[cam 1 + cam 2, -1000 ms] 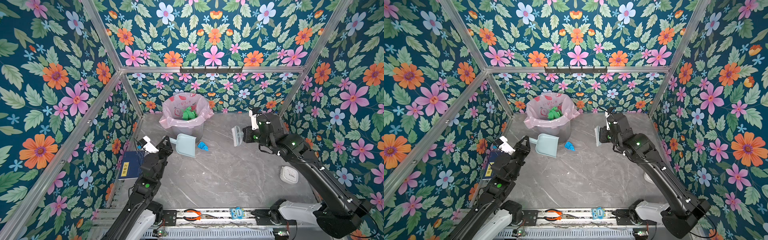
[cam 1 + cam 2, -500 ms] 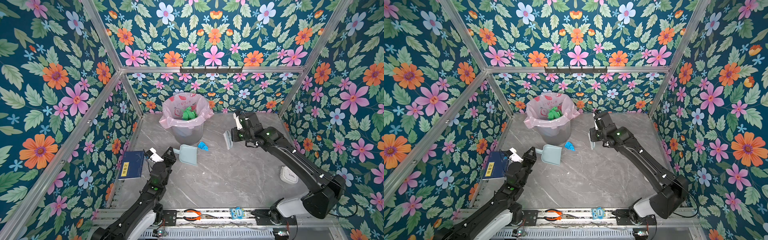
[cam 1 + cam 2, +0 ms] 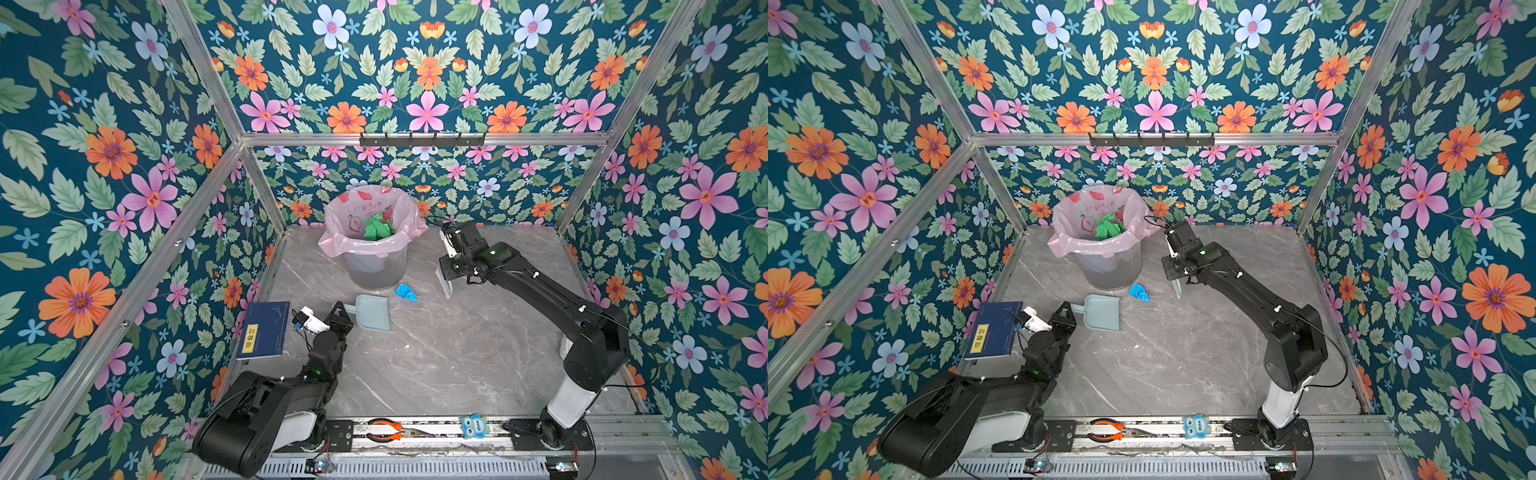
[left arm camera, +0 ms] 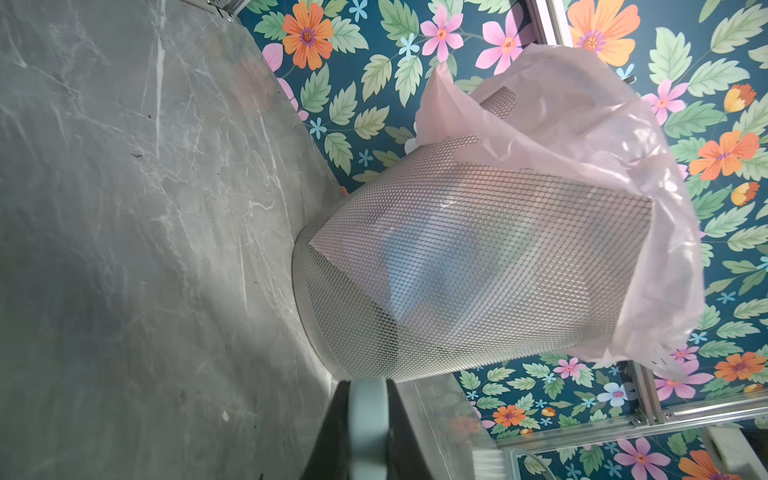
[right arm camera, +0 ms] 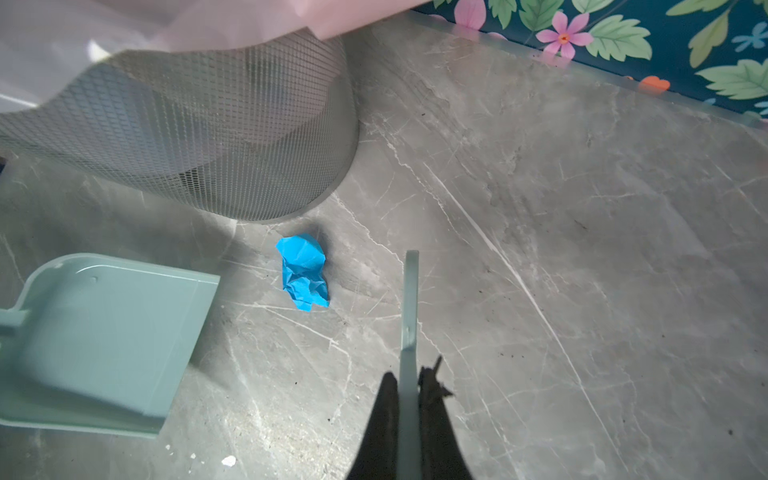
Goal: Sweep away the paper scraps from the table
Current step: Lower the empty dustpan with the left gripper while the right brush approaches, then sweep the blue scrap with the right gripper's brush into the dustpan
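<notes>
- Counter point(image 3: 457, 353): flat grey slab, marble-patterned with white veins, edged by aluminium rails point(image 3: 415, 428), flooring the floral-walled booth; a few tiny white flecks near its middle.
- Book point(image 3: 266, 330): dark blue, hard-edged rectangle, flat at the counter's left edge; yellow label with dark characters too small to read.
- Left claw point(image 3: 343, 309): black, clenched on the handle of the dustpan point(image 3: 372, 311); in the left wrist view only the fingertips point(image 4: 338, 399) and a rounded stub of handle, the pan itself out of frame.
- Dustpan: pale teal smooth plastic, shallow tray with raised sides and a straight open lip, low over the counter just in front of the bin; contact with the counter hard to judge.
- Bin point(image 3: 376, 270): round, fine metal mesh, lined with a thin translucent pink bag point(image 3: 332, 241) draped over the rim; red print on the bag not legible; crumpled green paper point(image 3: 378, 226) inside.
- Pliers point(image 3: 384, 430): orange-sleeved grips, lying on the front rail.
- Blue paper scrap point(image 3: 406, 292): crumpled and creased, on the counter just beside the bin's base, between dustpan and brush, touching neither.
- Right claw point(image 3: 446, 270): clamped on the brush point(image 3: 444, 286), a pale teal flat body; edge-on from the right wrist point(image 5: 409, 299), bristles hidden there; bristle contact with the counter unclear.
- Owl figure point(image 3: 473, 426): small, blue, marked "One", on the front rail.
- White rounded object point(image 3: 563, 347): mostly hidden behind the right arm.
</notes>
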Controlling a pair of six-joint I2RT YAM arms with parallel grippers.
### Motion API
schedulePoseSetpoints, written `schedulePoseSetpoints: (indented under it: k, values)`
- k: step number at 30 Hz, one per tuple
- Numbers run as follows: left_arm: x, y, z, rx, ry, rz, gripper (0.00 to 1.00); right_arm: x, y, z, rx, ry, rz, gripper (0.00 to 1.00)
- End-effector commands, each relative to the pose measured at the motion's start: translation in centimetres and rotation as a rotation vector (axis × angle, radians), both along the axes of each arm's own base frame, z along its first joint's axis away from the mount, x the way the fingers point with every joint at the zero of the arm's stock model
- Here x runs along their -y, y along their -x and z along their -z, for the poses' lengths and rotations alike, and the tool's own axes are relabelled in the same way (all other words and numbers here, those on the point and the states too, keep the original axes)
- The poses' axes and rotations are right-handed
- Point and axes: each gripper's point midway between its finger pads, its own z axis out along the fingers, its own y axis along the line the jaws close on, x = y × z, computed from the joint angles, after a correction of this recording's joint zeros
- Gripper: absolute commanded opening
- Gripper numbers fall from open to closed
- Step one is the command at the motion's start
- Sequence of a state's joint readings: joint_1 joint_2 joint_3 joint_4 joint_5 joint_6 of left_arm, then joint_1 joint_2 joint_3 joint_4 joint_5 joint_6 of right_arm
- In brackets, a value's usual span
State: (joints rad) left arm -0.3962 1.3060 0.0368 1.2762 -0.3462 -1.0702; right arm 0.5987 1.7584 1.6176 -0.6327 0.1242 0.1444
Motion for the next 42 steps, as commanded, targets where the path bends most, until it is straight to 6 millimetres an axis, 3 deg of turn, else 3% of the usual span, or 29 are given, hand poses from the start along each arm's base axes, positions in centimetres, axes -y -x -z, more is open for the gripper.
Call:
schedulePoseSetpoints:
  k: [1,19,36,42]
  values:
    - [0.0,-0.7,-2.3,0.110,0.068,-0.006,0.00,-0.9,-0.7,-0.1,0.038,0.039,-0.030,0.00]
    - [-0.2,-2.0,3.2,-0.008,0.085,-0.056,0.00,-6.1,-2.0,2.6,0.030,0.111,-0.159,0.00]
    - [-0.2,-2.7,5.3,-0.060,0.052,-0.072,0.00,-10.2,0.2,5.4,-0.058,0.089,-0.305,0.00]
    - [-1.5,-1.8,5.9,-0.081,0.052,-0.131,0.00,-11.1,1.4,5.6,-0.069,0.065,-0.343,0.00]
